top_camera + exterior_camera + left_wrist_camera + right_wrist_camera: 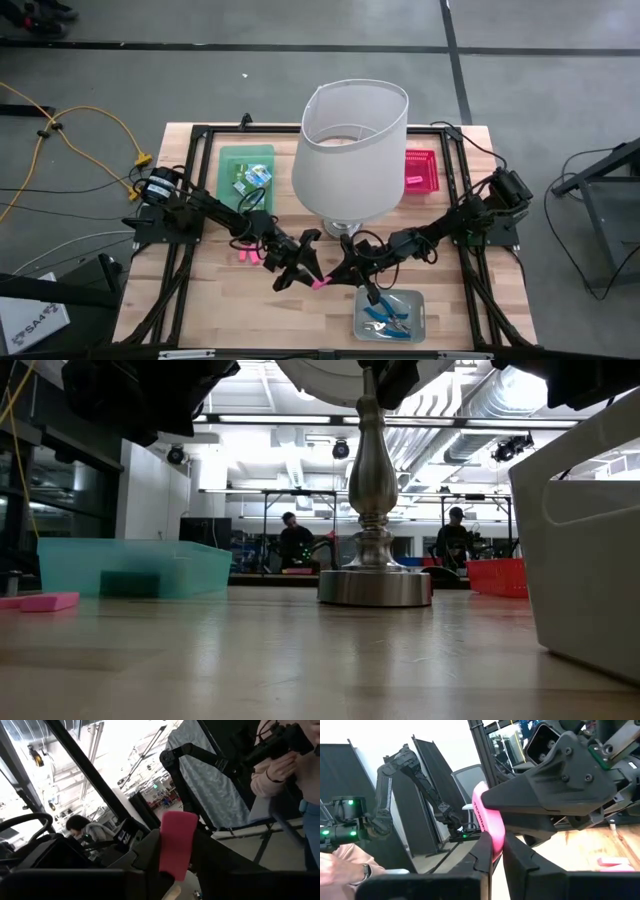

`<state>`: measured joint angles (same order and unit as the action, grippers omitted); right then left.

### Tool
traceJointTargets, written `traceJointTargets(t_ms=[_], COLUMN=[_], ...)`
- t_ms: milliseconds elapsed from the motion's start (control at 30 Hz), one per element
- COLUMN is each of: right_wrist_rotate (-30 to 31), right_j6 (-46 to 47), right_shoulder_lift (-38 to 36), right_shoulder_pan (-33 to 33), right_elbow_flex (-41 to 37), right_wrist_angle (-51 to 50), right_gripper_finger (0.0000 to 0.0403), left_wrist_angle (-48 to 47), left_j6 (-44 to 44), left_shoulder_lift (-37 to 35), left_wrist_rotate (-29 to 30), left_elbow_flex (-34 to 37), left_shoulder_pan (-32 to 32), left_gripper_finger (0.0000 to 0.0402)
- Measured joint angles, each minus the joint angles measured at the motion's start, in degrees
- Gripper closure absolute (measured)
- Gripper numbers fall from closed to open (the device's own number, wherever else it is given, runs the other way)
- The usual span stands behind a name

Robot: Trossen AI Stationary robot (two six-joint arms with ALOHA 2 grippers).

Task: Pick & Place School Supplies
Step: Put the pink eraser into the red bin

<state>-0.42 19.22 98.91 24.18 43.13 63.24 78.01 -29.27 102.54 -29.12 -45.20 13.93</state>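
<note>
A pink eraser hangs above the middle of the table's near half, between my two grippers. My left gripper reaches it from the table's left and is opening to let go of it. My right gripper reaches it from the right and is shut on it. Two more pink erasers lie flat on the wood left of the grippers. Small printed boxes lie in the green tray. Blue-handled pliers lie in the clear tray. My left gripper has one end of the eraser between its two fingers, coming about level from the table's left. The rest of the eraser sticks out past the fingertips, clear of the table. My right gripper pinches the eraser's other end between its two fingers, coming about level from the table's right. The eraser stands on edge between the fingers and is lifted clear of the table.
A lamp with a big white shade stands mid-table just beyond the grippers, its metal base on the wood. A red tray sits at the far right. People stand in the room beyond the table.
</note>
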Motion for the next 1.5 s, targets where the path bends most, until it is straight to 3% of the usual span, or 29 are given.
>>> traceJointTargets(t_ms=[333, 933, 1033, 1300, 1500], right_wrist_rotate=[-0.4, 1.9, 6.1, 24.8, 42.2], right_j6=[0.0, 0.9, 2.1, 6.6, 20.9], right_shoulder_lift=[0.0, -0.5, -2.4, -13.1, -23.5], right_shoulder_pan=[0.1, 3.5, 4.8, 10.1, 16.1], right_elbow_flex=[0.0, 0.0, 0.0, 0.0, 0.0], right_wrist_angle=[-0.1, -1.4, -8.2, -34.9, -63.2], right_gripper_finger=[0.0388, 0.0389, 0.0389, 0.0389, 0.0389], left_wrist_angle=[-0.4, -2.6, -2.7, -3.5, -3.5], left_j6=[1.0, 0.6, 0.6, 0.8, 1.1], left_shoulder_lift=[0.0, 0.0, 0.0, 0.0, 0.0], left_wrist_rotate=[-0.2, -0.6, 0.8, 0.9, 0.9], left_elbow_flex=[0.0, 0.0, 0.0, 0.1, 0.1], left_shoulder_pan=[-0.1, 2.0, 2.6, 2.9, 2.9], left_gripper_finger=[0.023, 0.0227, 0.0227, 0.0227, 0.0227])
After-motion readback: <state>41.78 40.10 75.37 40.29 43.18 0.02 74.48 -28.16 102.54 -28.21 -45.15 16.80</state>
